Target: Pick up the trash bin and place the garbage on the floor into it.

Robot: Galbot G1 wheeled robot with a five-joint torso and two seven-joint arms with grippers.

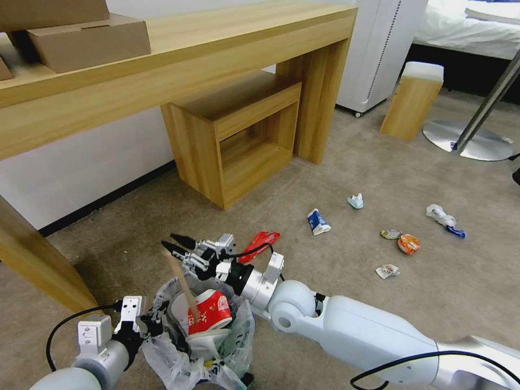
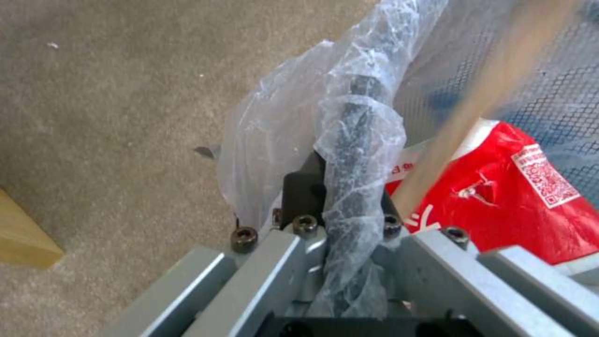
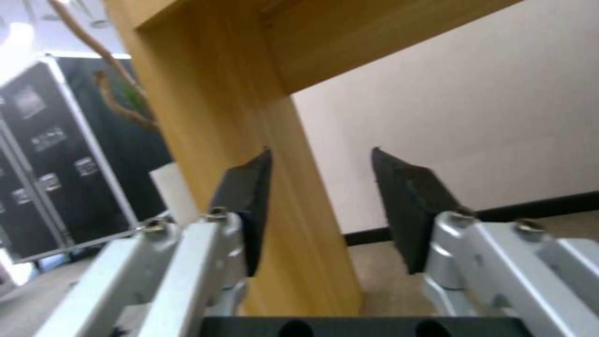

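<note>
The trash bin, lined with a crinkly plastic bag, hangs low in front of me, and my left gripper is shut on its rim. Inside it lie a red-white crushed cup and a wooden stick that leans out over the edge. My right gripper hovers just above the bin, open and empty. On the carpet lie a red wrapper, a blue-white carton, an orange wrapper, crumpled paper and a white-and-blue scrap.
A long wooden desk with cardboard boxes runs along the wall, and a wooden side table stands under it. A desk leg is close on my left. A wooden block and a lamp base stand far right.
</note>
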